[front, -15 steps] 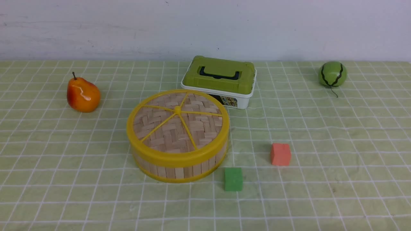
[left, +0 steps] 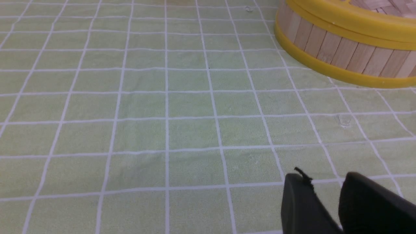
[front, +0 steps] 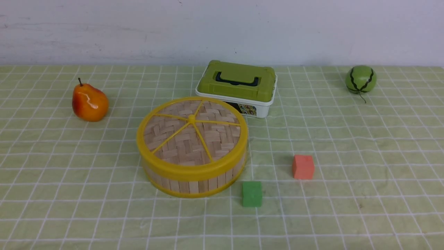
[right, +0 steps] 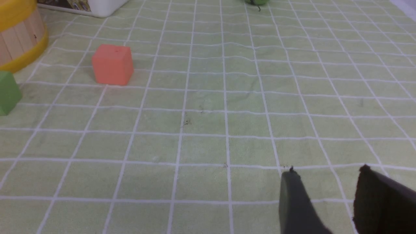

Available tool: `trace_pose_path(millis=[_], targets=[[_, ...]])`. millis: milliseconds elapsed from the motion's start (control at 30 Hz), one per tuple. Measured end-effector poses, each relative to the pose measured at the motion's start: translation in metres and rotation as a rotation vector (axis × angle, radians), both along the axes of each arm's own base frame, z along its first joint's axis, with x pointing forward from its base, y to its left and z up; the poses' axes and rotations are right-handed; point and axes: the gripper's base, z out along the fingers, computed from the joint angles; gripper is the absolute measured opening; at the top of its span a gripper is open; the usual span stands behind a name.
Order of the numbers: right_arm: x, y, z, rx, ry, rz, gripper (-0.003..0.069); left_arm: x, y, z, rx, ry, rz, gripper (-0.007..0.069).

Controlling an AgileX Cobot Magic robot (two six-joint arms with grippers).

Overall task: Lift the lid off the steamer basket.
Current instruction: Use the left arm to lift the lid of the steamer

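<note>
The steamer basket (front: 194, 184) stands mid-table, a round tub of pale wood slats with yellow rims. The lid (front: 192, 133), woven bamboo with yellow spokes and a centre knob, sits flat on top of it. Neither arm shows in the front view. In the left wrist view my left gripper (left: 323, 177) is open over bare cloth, well short of the basket (left: 341, 55), with nothing between its fingers. My right gripper (right: 327, 170) is open too, over bare cloth, with the basket's edge (right: 16, 42) far off at the side.
A green-and-white box (front: 237, 86) sits just behind the basket. A pear (front: 89, 102) lies far left, a striped green ball (front: 360, 79) far right. A red cube (front: 303, 166) and a green cube (front: 252, 193) stand right of the basket, the green one close to it.
The striped green ball has rolled slightly, showing different stripes. The basket, lid and cubes have not moved.
</note>
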Motion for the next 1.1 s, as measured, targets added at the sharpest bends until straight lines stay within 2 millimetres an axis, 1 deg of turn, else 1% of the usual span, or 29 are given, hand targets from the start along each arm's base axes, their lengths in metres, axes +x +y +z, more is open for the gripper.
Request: trace_pose_path(millis=[533, 667, 767, 867, 933, 967, 1000, 1033, 1067, 1100], targets=[[0.0, 0.0, 0.0, 0.0, 0.0, 0.0, 0.0243, 0.0, 0.0, 0.0, 0.001, -0.003, 0.0, 0.02], [0.0, 0.0, 0.0, 0.0, 0.0, 0.0, 0.0243, 0.001, 0.0, 0.004, -0.003, -0.046, 0.003, 0.0204], [0.0, 0.0, 0.0, 0.0, 0.0, 0.0, 0.0243, 0.004, 0.0, 0.014, -0.013, -0.158, 0.009, 0.0206], [0.0, 0.0, 0.0, 0.0, 0.0, 0.0, 0.0243, 0.005, 0.001, 0.028, -0.028, -0.313, 0.017, 0.0209], [0.0, 0.0, 0.0, 0.0, 0.0, 0.0, 0.0241, 0.004, 0.002, 0.041, -0.041, -0.46, 0.025, 0.0211], [0.0, 0.0, 0.0, 0.0, 0.0, 0.0, 0.0241, 0.004, 0.002, 0.043, -0.043, -0.483, 0.027, 0.0212], [0.0, 0.0, 0.0, 0.0, 0.0, 0.0, 0.0241, 0.003, 0.003, 0.05, -0.05, -0.559, 0.031, 0.0213], [0.0, 0.0, 0.0, 0.0, 0.0, 0.0, 0.0241, 0.002, 0.003, 0.051, -0.051, -0.569, 0.031, 0.0214], [0.0, 0.0, 0.0, 0.0, 0.0, 0.0, 0.0241, 0.0, 0.003, 0.059, -0.059, -0.655, 0.036, 0.0215], [0.0, 0.0, 0.0, 0.0, 0.0, 0.0, 0.0241, -0.001, 0.003, 0.061, -0.062, -0.689, 0.038, 0.0216]])
